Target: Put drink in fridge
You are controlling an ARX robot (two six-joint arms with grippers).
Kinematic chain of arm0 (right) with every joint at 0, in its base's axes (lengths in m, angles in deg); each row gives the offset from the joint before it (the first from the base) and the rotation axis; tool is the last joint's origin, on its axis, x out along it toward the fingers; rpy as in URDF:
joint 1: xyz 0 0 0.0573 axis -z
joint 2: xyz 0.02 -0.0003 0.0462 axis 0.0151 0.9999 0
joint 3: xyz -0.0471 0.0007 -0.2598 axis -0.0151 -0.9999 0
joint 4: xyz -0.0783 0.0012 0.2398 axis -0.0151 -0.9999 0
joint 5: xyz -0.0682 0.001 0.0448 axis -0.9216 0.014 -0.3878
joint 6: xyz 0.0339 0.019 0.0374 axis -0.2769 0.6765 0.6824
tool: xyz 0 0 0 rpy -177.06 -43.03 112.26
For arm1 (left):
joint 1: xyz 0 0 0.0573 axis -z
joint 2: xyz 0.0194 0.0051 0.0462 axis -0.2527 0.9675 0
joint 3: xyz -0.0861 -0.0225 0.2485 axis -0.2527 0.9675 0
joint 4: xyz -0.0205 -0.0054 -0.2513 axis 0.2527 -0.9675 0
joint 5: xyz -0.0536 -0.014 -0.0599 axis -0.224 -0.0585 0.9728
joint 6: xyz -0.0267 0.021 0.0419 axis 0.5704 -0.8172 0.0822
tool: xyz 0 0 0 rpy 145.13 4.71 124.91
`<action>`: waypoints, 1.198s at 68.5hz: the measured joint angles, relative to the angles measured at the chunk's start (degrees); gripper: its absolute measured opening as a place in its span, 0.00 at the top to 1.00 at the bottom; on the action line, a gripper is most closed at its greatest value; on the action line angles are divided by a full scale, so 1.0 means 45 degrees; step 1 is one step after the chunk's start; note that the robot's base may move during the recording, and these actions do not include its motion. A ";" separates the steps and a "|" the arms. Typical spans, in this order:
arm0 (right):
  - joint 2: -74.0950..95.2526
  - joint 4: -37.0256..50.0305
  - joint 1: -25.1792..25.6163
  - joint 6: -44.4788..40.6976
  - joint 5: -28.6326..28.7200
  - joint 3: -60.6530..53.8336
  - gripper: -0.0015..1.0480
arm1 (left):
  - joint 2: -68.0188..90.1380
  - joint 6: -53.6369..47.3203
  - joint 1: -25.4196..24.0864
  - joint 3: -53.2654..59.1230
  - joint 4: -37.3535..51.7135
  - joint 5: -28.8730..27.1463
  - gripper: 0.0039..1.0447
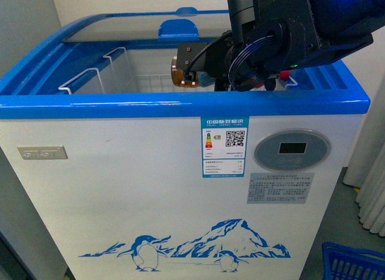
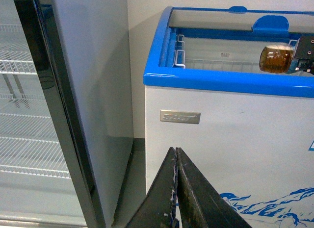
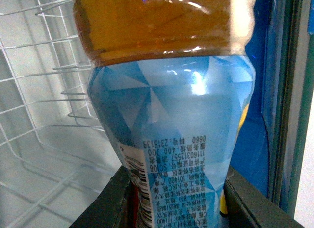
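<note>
You're mid-delivery here: your right gripper (image 1: 201, 66) has the drink (image 1: 178, 71) clamped between its fingers, bottle lying sideways with its rounded base pointing out over the open mouth of the fridge (image 1: 180, 105). In the right wrist view the jaws press both sides of the blue label, so the hold looks firm. The bottle hangs above the white wire basket (image 1: 96, 75) inside, not touching it.

Your left gripper (image 2: 176, 189) waits low in front of the fridge, fingers pressed together, nothing between them.

My read: the carry is about done and the placing is what's left. Next you need to lower the bottle into the basket, clear of the blue rim and the slid-back glass lid (image 1: 144, 24), then part the fingers.

Count: one drink, one chest fridge, two grippers, one grey upright cabinet (image 2: 73, 90) to the left, and one blue crate (image 1: 355, 262) on the floor.
</note>
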 joint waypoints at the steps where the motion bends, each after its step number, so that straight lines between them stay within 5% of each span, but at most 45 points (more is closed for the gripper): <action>1: 0.0000 -0.0005 -0.0010 0.0000 0.0005 0.0000 0.66 | 0.0000 0.0000 0.0000 0.0000 0.0000 0.0000 0.98; 33: 0.0933 -0.0146 -0.0267 0.0219 0.0534 0.0806 0.66 | 0.0000 0.0000 0.0000 0.0000 0.0000 0.0000 0.98; 57: 0.0607 0.0364 -0.0291 0.0355 0.0767 0.0486 0.05 | 0.0000 0.0000 0.0000 0.0000 0.0000 0.0000 0.98; 82: -0.2152 -0.0311 0.0015 0.2307 0.1355 -0.1205 0.07 | 0.0000 0.0000 0.0000 0.0000 0.0000 0.0005 0.98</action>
